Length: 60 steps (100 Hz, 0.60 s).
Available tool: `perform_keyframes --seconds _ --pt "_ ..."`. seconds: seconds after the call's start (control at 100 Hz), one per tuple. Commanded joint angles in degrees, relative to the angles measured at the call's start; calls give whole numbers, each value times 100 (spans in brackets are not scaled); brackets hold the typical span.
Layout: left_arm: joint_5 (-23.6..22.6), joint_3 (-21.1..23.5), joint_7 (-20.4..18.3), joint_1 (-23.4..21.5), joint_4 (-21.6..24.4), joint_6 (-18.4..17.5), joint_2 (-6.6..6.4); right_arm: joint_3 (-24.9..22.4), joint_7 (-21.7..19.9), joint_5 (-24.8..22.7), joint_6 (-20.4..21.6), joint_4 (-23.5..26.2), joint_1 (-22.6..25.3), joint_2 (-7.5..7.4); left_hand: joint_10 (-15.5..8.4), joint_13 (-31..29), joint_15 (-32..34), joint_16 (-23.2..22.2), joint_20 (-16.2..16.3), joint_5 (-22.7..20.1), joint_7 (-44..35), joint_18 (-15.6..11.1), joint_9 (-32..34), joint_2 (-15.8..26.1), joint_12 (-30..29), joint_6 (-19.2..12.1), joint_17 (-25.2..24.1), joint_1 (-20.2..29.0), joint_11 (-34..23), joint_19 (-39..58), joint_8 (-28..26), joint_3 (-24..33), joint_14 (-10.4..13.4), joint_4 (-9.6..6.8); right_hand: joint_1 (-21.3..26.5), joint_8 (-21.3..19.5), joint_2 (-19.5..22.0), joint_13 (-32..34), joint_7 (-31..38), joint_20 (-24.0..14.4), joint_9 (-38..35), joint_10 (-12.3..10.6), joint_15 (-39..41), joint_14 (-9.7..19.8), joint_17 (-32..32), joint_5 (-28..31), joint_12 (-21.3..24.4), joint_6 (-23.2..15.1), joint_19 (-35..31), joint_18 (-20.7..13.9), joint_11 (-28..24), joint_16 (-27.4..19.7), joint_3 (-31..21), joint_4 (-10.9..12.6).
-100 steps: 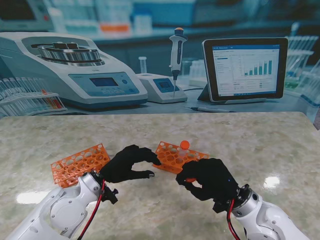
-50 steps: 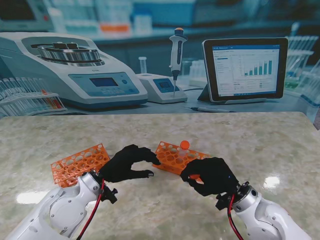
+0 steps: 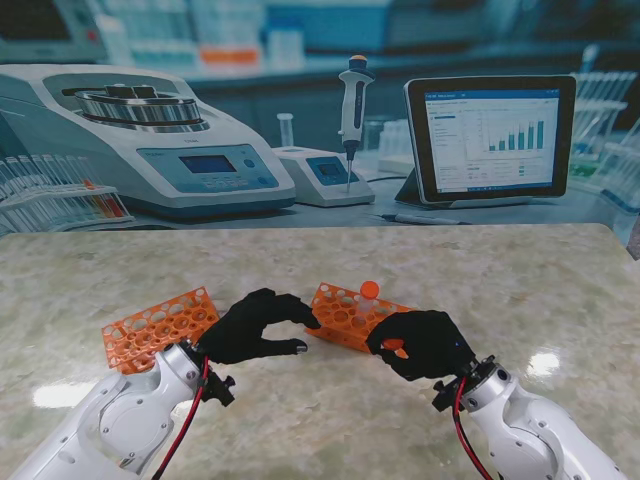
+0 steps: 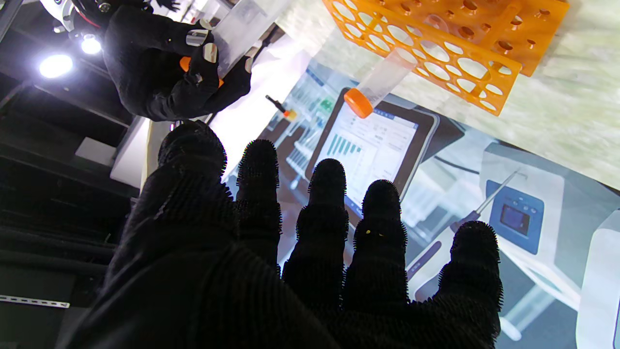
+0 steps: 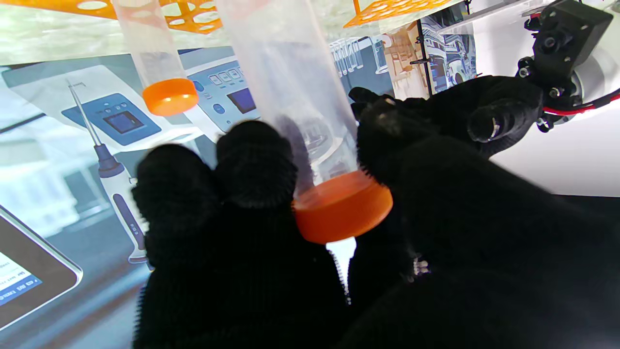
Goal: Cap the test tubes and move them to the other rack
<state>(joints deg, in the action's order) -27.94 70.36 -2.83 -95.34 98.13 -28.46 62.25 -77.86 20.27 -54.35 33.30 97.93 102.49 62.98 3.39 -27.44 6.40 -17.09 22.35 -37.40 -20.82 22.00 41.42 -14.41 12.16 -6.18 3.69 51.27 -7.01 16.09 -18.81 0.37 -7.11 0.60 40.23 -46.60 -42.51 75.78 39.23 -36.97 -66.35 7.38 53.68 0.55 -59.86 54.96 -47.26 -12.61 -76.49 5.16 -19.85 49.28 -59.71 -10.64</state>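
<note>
Right hand (image 3: pixel 425 343), gripping capped tube (image 5: pixel 310 145), has shifted farther away and lower; left hand (image 3: pixel 255 327) stays empty, fingers spread.

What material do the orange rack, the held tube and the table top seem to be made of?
Orange rack: likely moulded plastic, matt, uniform colour, thin perforated walls.
Held tube in the right hand: probably clear, slightly frosted plastic; the background shows through it.
Table top: looks like polished marble-patterned stone or laminate; veined, with glossy light reflections.
</note>
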Motion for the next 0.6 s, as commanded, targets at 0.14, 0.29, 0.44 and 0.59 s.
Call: perform_keyframes --seconds 0.14,0.29,0.44,0.59 --pt "2 -6 -23 0 1 20 -9 97 -43 56 -134 -164 -75 3 -25 194 -93 97 -167 -44 136 -36 -133 181 -111 31 -110 -43 99 -274 61 -61 152 23 825 -233 800 -62 270 -130 -752 -1052 -10 485 -33 251 -302 -185 -5 -167 -1213 85 -1120 628" --pt "8 -10 -26 5 -6 21 -9 145 -42 73 -168 -252 -149 2 -23 196 -94 96 -164 -47 139 -38 -133 187 -111 36 -108 -42 100 -279 63 -60 139 23 837 -237 814 -63 269 -124 -737 -1054 -45 469 -20 239 -300 -188 28 -163 -1210 70 -1104 615" --pt "10 -14 -27 9 -12 20 -9 185 -55 93 -220 -335 -233 1 -23 198 -94 94 -160 -40 142 -36 -134 200 -111 40 -110 -48 101 -284 64 -61 139 23 842 -238 820 -66 269 -130 -735 -1060 -51 458 -15 240 -302 -184 36 -144 -1216 70 -1100 608" --pt "16 -17 -30 12 -15 21 -9 212 -85 94 -242 -399 -329 -6 -13 191 -89 89 -154 -48 138 -39 -124 198 -109 27 -102 -38 97 -282 62 -60 138 22 845 -239 828 -65 268 -133 -727 -1047 -62 456 -10 234 -301 -179 50 -140 -1217 68 -1090 601"
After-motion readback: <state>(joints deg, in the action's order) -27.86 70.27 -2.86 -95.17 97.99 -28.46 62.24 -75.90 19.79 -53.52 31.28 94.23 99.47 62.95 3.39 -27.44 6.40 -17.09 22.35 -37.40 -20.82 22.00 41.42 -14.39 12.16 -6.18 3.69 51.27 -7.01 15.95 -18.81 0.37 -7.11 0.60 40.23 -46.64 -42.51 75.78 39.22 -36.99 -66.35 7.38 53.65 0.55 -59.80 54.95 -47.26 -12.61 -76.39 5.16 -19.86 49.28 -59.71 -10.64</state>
